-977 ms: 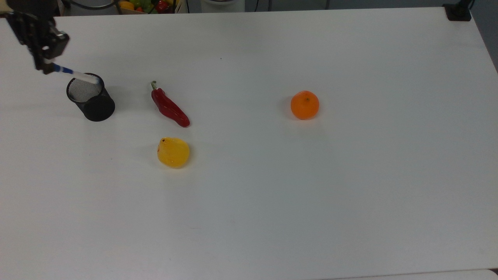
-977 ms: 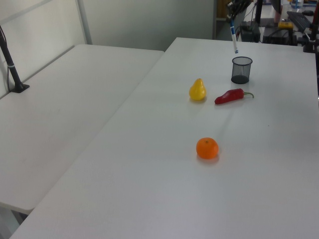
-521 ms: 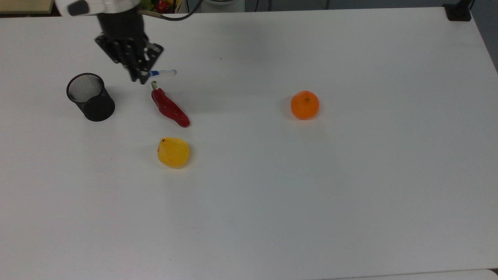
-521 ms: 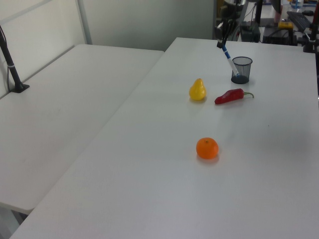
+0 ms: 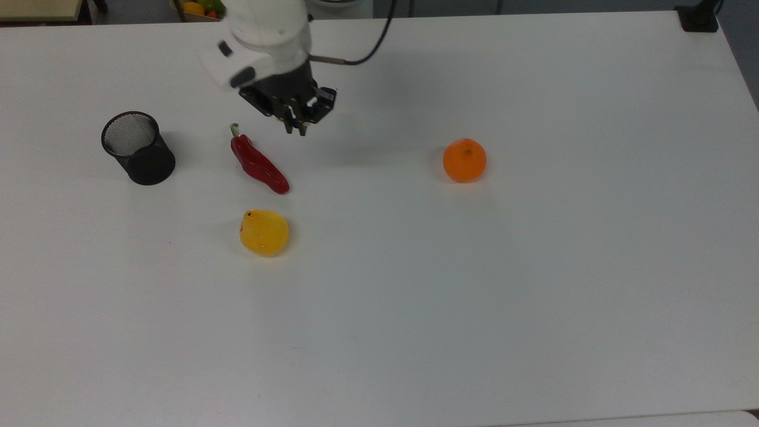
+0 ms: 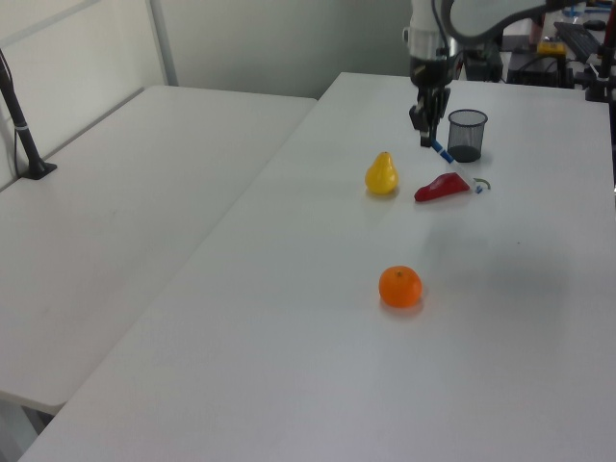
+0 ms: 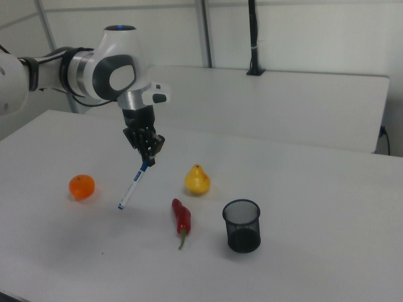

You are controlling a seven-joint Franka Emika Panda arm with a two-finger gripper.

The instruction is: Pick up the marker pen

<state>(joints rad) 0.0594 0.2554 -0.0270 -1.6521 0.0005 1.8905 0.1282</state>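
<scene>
Three fruits lie on the table (image 5: 533, 296) in the top view: pepper (image 5: 259, 163), pear (image 5: 264, 232), orange (image 5: 464, 159). The mesh cup (image 5: 137, 147) looks empty. The gripper (image 5: 297, 126) hides the pen there.

Left view: the pen (image 6: 444, 153) slants down from the gripper (image 6: 426, 141), partly before the cup (image 6: 466, 135).

Right view: fingers (image 7: 149, 157) pinch the pen (image 7: 133, 185) by its blue end, its tip probably off the table.

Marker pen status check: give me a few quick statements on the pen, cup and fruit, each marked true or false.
1. The gripper holds the marker pen. True.
2. The marker pen stands in the mesh cup. False: it hangs tilted from the fingers, clear of the cup.
3. The red pepper lies between the mesh cup and the orange in the top view. True.
4. The yellow pear sits inside the cup. False: it rests on the table.
</scene>
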